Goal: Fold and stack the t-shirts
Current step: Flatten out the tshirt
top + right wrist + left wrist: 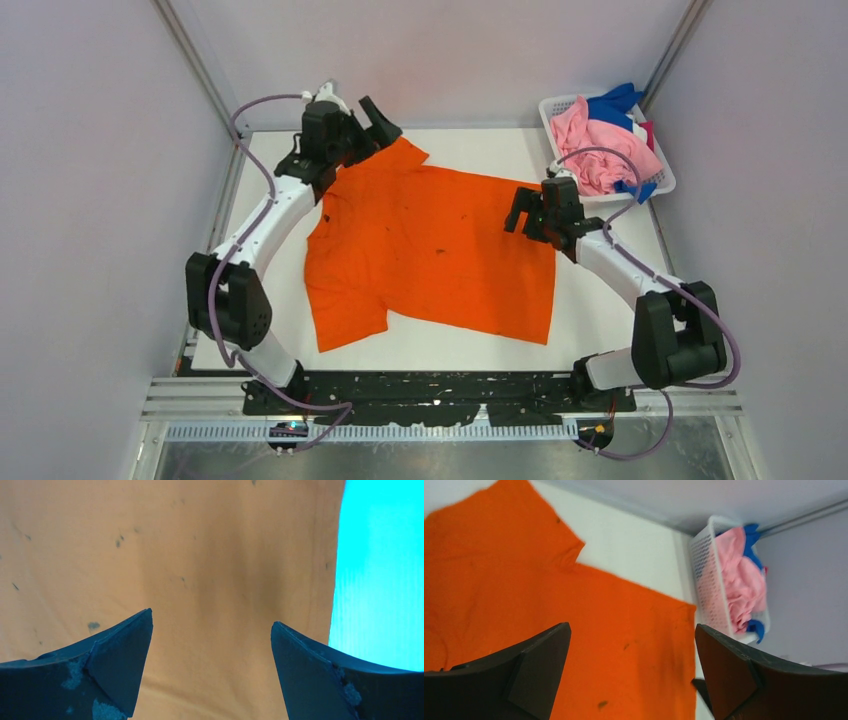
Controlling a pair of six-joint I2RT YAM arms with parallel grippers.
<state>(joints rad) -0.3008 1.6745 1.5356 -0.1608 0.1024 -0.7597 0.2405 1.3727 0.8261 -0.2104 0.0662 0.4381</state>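
Orange shirt (430,250) lies flat, unfolded; other shirts (600,150) sit in the basket (548,108); left gripper (632,625) and right gripper (211,616) gape wide, empty.

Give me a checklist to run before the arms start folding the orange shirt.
1. Cloth: the orange t-shirt lies spread flat on the table, with no edge hanging off: ok.
2. Left side: the left end effector is open and empty, by the far sleeve: ok.
3. Right side: the right end effector is open and empty, over the shirt's right edge: ok.
4. Contact: the left one's fingers do not touch the cloth: ok; whether the right one's fingers touch it: cannot tell.
5. Fold area: the pink shirt sits in the basket, apart from the orange one: ok.
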